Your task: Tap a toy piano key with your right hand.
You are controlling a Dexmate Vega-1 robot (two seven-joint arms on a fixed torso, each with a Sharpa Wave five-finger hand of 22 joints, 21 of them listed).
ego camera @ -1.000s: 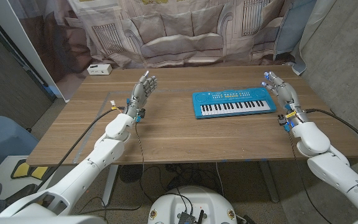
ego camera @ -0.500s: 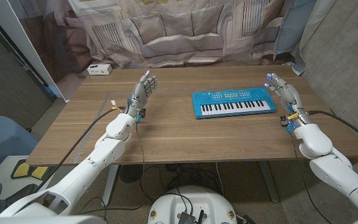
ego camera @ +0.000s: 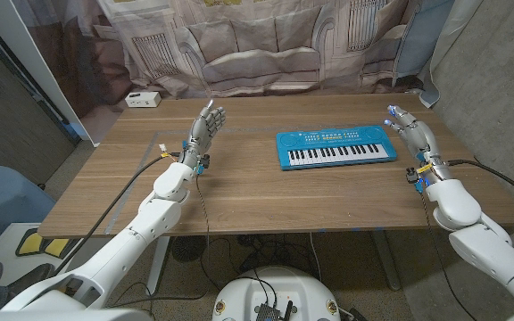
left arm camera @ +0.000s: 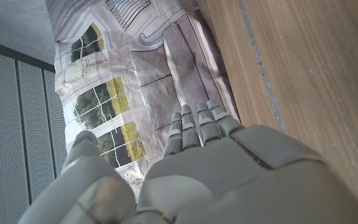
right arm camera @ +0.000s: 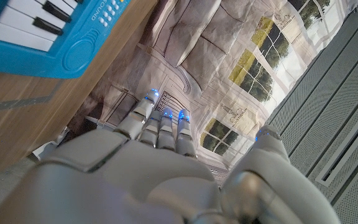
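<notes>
Hovering just right of the toy piano (ego camera: 335, 147), right hand (ego camera: 410, 134) holds nothing.

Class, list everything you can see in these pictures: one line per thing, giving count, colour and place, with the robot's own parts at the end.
Toy piano keyboard: one, blue body with white and black keys, on the table's right half, just left of the right hand.
Small box: one, white, at the table's far left corner.
Wooden table: one, brown, across the middle of the head view.
Printed fabric backdrop: one, grey-beige with a sofa and windows drawn on it, behind the table.
Left hand: one, grey, raised over the table's left half, fingers apart, holding nothing.
Right hand: one, grey with blue-lit fingertips, beside the keyboard's right end, fingers apart, not touching the keys.
</notes>
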